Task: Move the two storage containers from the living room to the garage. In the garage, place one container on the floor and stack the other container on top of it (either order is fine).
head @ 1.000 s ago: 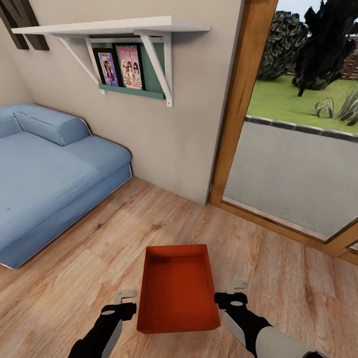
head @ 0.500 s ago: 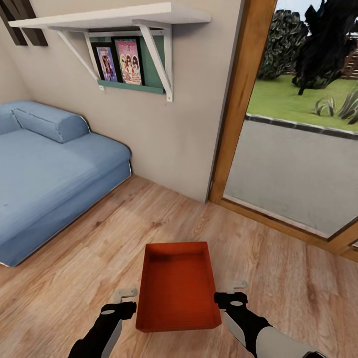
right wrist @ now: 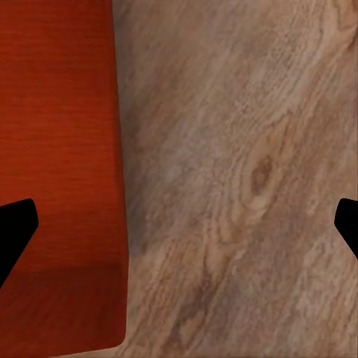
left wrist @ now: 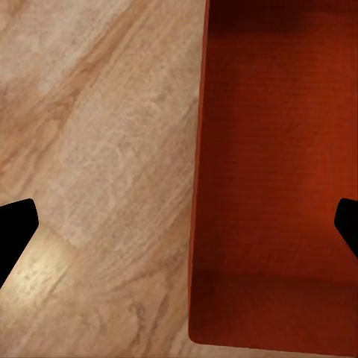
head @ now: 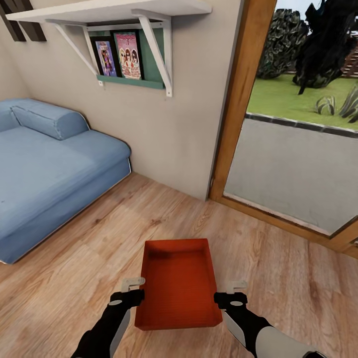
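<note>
Left gripper (head: pixel 133 287), jaws apart, has closed in on the storage container (head: pixel 178 283). Right gripper (head: pixel 233 291), also apart, flanks it, so a two-armed lift looks near.

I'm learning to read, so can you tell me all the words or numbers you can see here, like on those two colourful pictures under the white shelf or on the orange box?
No words or numbers can be read.
The two colourful framed pictures in the green wall rack under the white wooden shelf: any print is too small and blurred to read.
The orange-red rectangular plastic bin on the wood-plank floor: plain, no label.
</note>
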Robot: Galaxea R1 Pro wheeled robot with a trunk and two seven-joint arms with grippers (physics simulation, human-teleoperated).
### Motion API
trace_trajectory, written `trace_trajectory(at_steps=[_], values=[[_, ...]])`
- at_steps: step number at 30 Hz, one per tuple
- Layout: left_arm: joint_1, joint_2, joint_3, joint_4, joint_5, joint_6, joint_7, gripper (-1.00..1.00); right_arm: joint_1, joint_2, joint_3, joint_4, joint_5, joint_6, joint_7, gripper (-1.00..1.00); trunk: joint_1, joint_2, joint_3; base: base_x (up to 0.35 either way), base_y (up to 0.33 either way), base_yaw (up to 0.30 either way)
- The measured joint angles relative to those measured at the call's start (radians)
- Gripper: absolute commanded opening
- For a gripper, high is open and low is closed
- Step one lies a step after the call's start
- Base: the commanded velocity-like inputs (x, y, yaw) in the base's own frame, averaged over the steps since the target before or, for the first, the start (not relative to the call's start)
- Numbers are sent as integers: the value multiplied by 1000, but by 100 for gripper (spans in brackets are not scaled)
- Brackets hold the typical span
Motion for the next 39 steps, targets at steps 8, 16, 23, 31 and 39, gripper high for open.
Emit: trace_trajectory(at_steps=[8,16,23,31,39], values=[[0,0,-1,-13,0,-3,0,100,0,-1,1,0,0,0,1,100,15,-28,-13,0,0,0],[0,0,-39,-27,1,-1,-3,100,0,-2,1,0,0,0,2,100,15,-28,-13,102,20,0],[0,3,-42,-32,1,-9,-3,100,0,-2,1,0,0,0,5,100,15,-28,-13,92,14,0],[0,3,-44,-28,1,-11,-3,100,0,-2,1,0,0,-1,7,100,15,-28,-13,3,0,0],[0,4,-45,-23,1,-11,-3,100,0,-3,1,0,0,-3,8,100,15,-28,-13,0,0,0]])
